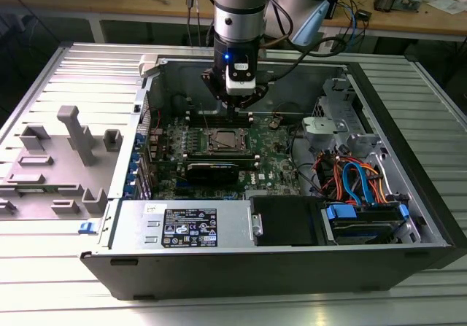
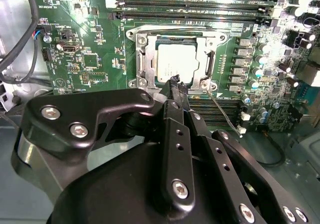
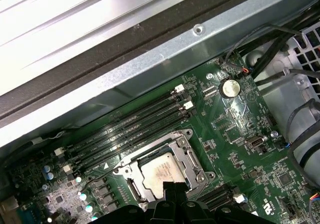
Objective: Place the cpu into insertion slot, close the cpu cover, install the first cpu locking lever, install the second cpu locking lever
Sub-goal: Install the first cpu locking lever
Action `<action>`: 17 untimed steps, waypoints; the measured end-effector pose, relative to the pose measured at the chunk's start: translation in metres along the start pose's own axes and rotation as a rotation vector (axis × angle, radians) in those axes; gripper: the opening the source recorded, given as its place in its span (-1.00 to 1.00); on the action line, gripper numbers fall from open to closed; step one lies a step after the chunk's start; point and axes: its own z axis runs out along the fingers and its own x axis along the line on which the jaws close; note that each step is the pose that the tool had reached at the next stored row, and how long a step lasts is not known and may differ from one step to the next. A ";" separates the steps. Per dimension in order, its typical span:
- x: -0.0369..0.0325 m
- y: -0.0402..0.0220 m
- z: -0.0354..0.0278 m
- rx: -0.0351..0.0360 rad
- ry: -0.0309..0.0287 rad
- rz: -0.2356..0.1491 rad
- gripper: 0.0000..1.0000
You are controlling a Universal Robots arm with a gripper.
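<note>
Clearly cpu (image 2: 177, 63) flat, silvery-grey, inside cpu cover (image 2: 142, 58); gripper (image 2: 176, 82) at edge.

Silvery square cpu (image 2: 175, 63) flat in the insertion slot (image 2: 208, 63), cpu cover (image 2: 145, 58) flat around it.

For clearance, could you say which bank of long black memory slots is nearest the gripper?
The bank beside the black gripper; the other lies beyond the silvery cpu.

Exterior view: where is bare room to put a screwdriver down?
Free: the ribbed table nearest the camera, and the black panel between power supply and drive. Crowded: motherboard under the gripper, cables beside it.
</note>
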 end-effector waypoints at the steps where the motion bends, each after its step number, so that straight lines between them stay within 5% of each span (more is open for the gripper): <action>1: 0.0000 0.0000 0.0000 -0.0001 0.0000 -0.006 -0.79; 17: 0.0001 -0.0003 0.0000 -0.0041 -0.0009 -0.248 -0.79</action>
